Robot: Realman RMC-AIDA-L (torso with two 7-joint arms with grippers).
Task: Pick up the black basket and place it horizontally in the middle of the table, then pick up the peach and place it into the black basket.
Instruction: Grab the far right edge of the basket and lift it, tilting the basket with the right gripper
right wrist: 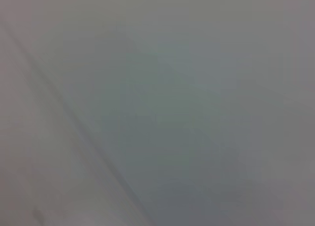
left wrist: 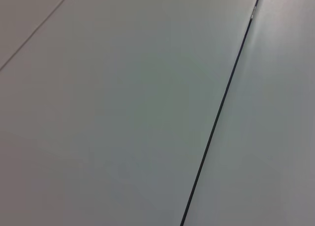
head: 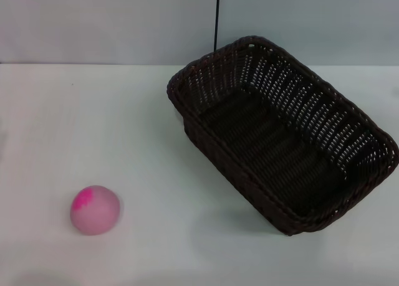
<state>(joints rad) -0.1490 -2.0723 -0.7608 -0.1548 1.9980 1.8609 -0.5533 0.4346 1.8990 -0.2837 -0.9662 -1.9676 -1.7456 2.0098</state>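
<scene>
The black basket (head: 283, 133) is a large dark woven rectangle. It stands on the white table (head: 156, 155) at the right, turned diagonally, its long side running from the back middle to the front right. It is empty. The peach (head: 94, 209), a small pale-pink ball with a magenta patch, lies on the table at the front left, well apart from the basket. Neither gripper shows in any view. The left wrist view and the right wrist view show only plain grey-white surface.
A pale wall (head: 112, 24) rises behind the table's back edge, with a thin dark vertical line (head: 216, 18) on it above the basket. The left wrist view shows a thin dark seam (left wrist: 216, 117) across a grey surface.
</scene>
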